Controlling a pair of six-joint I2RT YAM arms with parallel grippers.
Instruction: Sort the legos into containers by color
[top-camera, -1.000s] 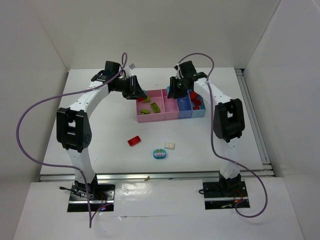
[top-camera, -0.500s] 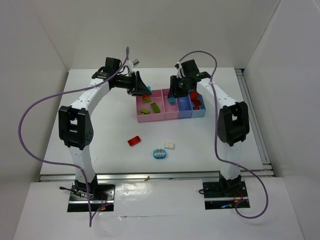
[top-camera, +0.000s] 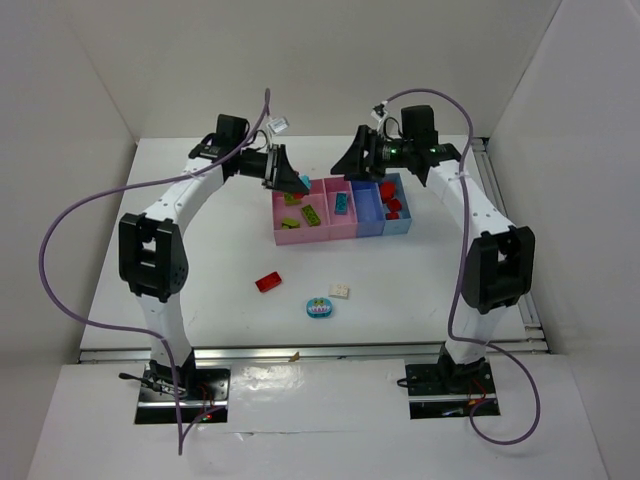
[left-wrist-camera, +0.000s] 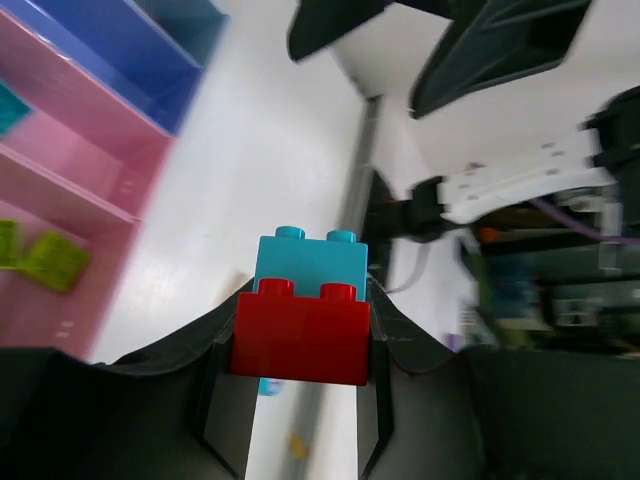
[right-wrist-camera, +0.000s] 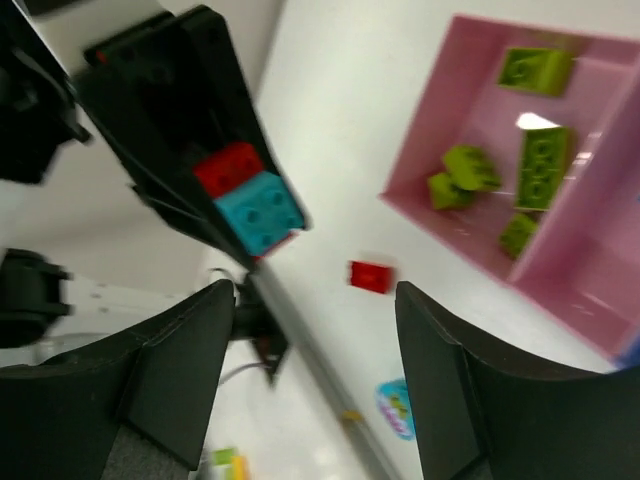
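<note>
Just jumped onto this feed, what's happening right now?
The left gripper is shut on a red-and-teal brick stack, held up over the far edge of the wide pink bin. The right gripper is open and empty by the far side of the narrow pink bin, where a teal brick lies. Yellow-green bricks lie in the wide one. A red brick, a cream brick and a teal-and-pink piece lie on the table.

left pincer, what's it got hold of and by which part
The left pincer holds a red brick, clamped by its two side faces. A teal brick stuck onto it juts out past the tips.
</note>
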